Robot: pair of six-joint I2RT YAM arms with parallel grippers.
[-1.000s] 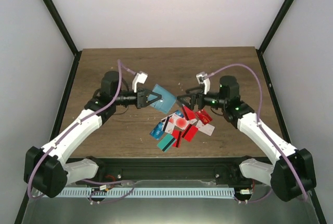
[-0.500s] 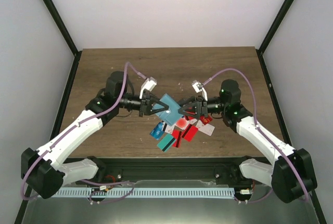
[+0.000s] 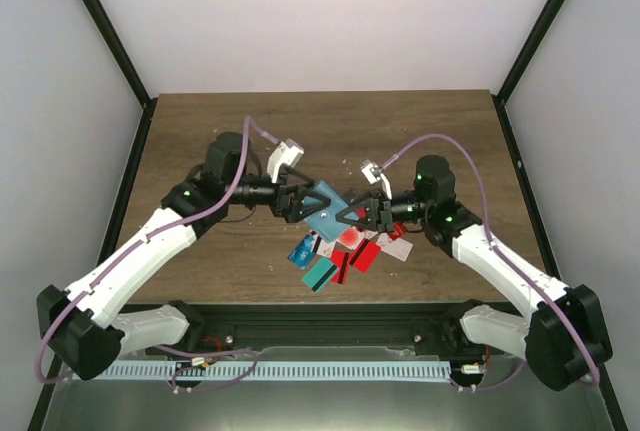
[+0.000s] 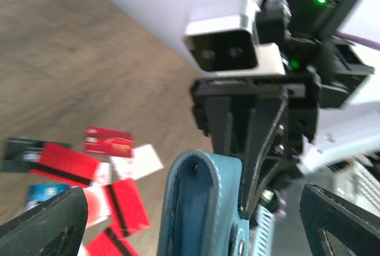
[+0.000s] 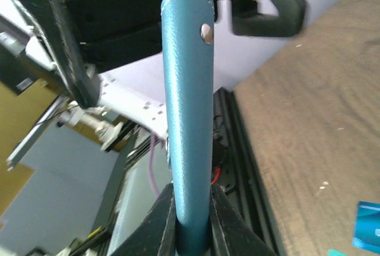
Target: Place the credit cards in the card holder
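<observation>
Wood tbl (image 3: 200, 121); card holder (image 3: 325, 212), cards (image 3: 362, 254), print unreadable

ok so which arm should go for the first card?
Left, I'd say. The left fingers stand wide open either side of the card holder, gripping nothing, while the right fingers are clamped on its edge and hold it up. The cards lie on the table just below both.

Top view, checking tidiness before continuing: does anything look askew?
The red, teal and blue plastic credit cards lie jumbled, overlapping, on the wooden table. The flat teal-blue card holder hangs midair, pinched by the right gripper.
</observation>
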